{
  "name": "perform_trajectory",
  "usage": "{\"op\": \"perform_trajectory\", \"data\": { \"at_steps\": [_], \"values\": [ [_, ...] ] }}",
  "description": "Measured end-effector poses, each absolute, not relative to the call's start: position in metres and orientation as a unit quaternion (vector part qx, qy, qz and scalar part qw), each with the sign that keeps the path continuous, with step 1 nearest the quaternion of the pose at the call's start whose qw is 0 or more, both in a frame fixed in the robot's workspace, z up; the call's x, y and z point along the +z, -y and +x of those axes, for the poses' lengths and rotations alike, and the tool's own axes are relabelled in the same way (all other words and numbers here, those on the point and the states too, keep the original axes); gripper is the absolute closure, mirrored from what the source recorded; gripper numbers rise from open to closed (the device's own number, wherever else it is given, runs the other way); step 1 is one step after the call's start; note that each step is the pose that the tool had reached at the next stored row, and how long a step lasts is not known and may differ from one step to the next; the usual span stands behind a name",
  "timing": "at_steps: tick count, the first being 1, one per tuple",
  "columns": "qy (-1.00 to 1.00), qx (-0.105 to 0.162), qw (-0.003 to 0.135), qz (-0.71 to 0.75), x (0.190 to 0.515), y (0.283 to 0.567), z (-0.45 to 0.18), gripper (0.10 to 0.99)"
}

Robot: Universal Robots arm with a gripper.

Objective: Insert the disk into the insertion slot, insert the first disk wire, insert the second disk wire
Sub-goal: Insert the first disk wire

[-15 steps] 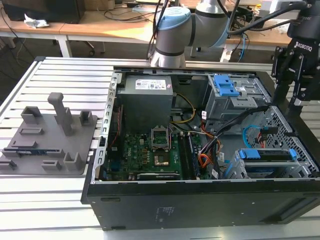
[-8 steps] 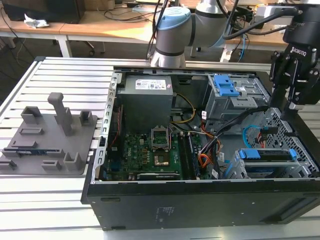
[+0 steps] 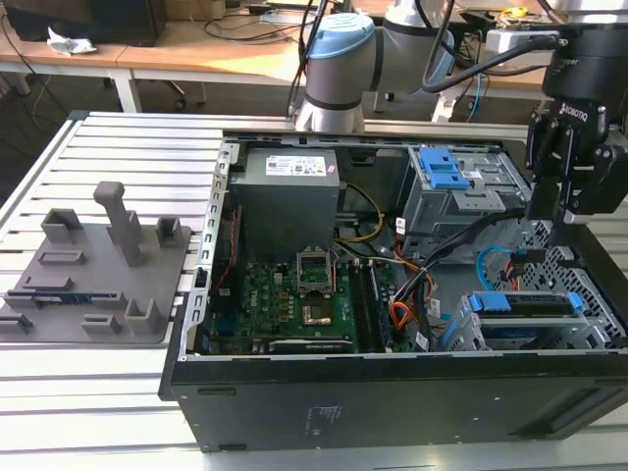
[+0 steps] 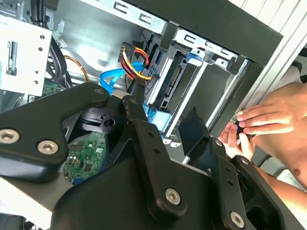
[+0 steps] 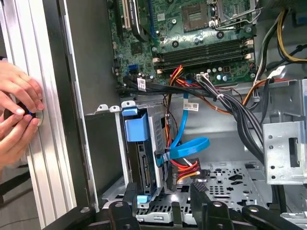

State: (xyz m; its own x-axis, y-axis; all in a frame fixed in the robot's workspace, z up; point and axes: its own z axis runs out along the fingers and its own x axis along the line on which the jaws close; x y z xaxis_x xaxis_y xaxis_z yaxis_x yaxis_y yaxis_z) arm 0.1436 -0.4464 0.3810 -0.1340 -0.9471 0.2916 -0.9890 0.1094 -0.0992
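— Which step is this?
— The disk [image 5: 144,165] looks seated in the insertion slot [image 5: 157,132], so I judge the wires are in hand. The gripper [image 5: 164,199] hangs near it, fingers spread, holding nothing.
— And the plugs?
— The second disk wire [image 5: 192,143] loops beside the disk, with the first disk wire [image 5: 184,166] close by (seated or not, I cannot tell). Pinching a plug calls for care: a black cable bundle [image 5: 230,105] crowds in, and a person's hands [image 5: 17,115] rest at the case edge.
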Motion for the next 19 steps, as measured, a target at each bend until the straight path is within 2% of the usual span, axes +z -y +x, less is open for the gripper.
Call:
{"op": "perform_trajectory", "data": {
  "at_steps": [12,19],
  "values": [
    [0.738,0.145,0.09,0.653,0.361,0.446,0.143,0.525],
    [0.735,0.157,0.1,0.652,0.354,0.427,0.143,0.525]
  ]
}}
